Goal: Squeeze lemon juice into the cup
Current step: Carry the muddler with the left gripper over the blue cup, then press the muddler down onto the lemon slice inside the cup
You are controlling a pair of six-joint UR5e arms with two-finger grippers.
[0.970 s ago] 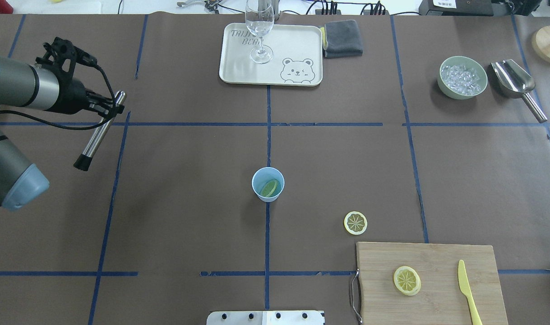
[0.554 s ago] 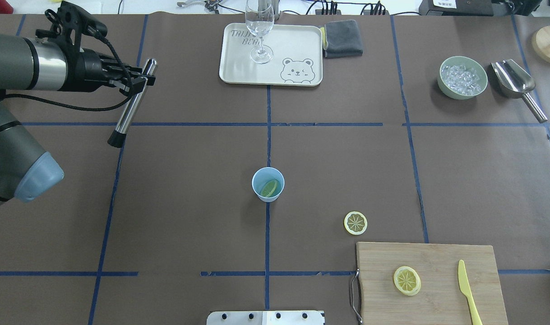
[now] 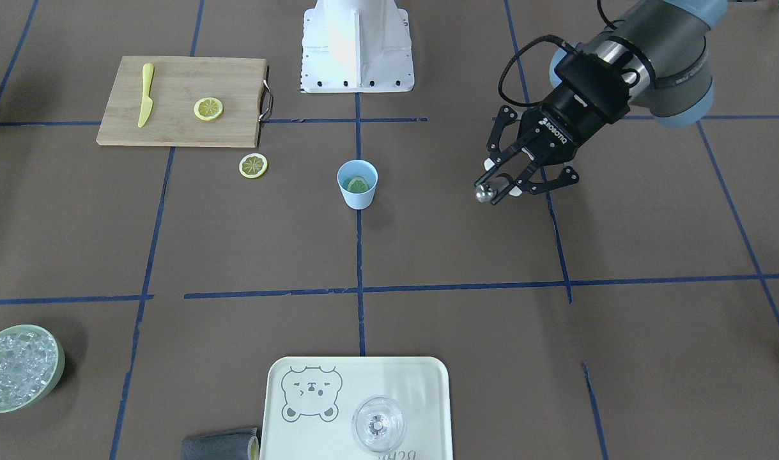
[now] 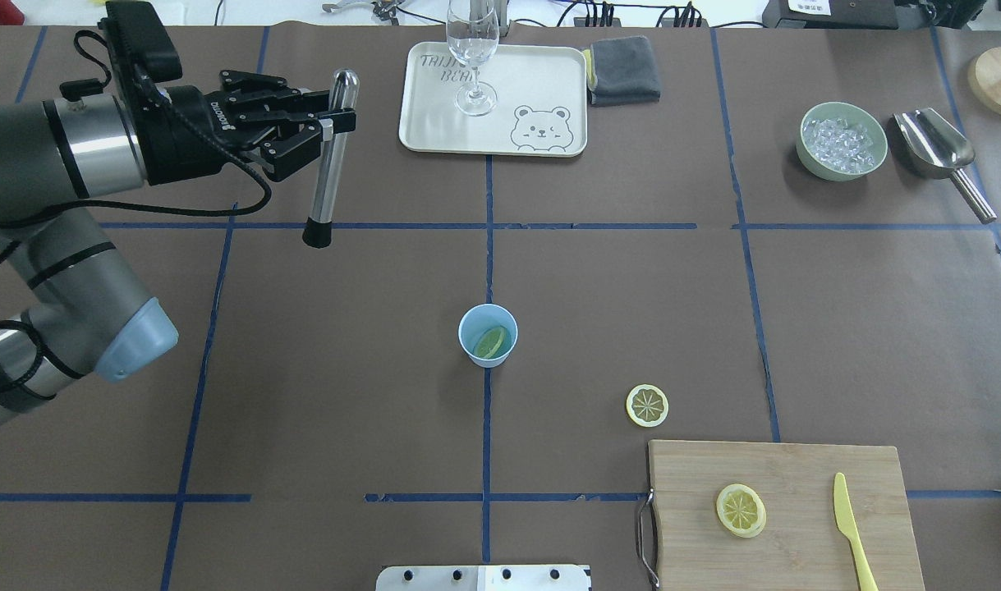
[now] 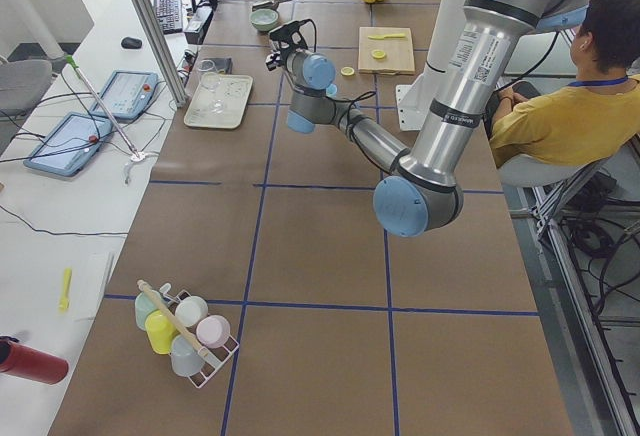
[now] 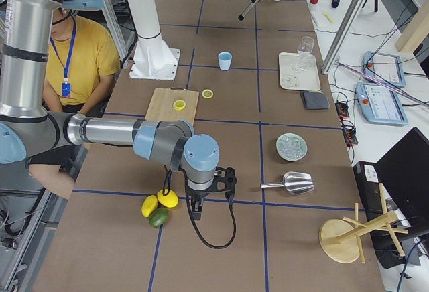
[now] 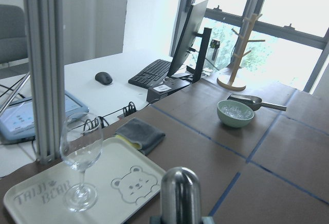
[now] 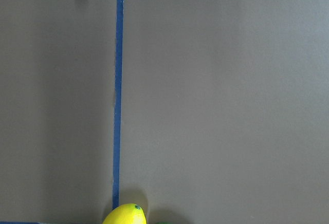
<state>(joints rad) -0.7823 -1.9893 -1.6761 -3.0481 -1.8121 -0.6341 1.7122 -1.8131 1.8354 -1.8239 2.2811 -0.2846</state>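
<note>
The pale-blue cup (image 4: pixel 488 335) stands at the table's middle with a greenish-yellow slice (image 4: pixel 492 342) inside; it also shows in the front view (image 3: pixel 357 184). One lemon slice (image 4: pixel 647 405) lies flat on the table right of the cup. Another lemon slice (image 4: pixel 741 510) lies on the cutting board (image 4: pixel 796 468). My left gripper (image 4: pixel 336 123) is shut on a steel rod with a black tip (image 4: pixel 326 172), far left of the cup and above the table. My right gripper (image 6: pixel 200 201) shows only in the right side view; it is wide open.
A tray (image 4: pixel 541 82) with a clear glass (image 4: pixel 472 49) and a grey cloth (image 4: pixel 625 70) sit at the back. A green bowl of ice (image 4: pixel 843 141) and a metal scoop (image 4: pixel 939 148) are back right. A yellow knife (image 4: pixel 850 529) lies on the board. Whole lemons (image 6: pixel 159 201) lie by the right gripper.
My left arm has swung from the table's left edge toward the back and right, carrying the steel rod. The rod now hangs closer to vertical, near the tray.
</note>
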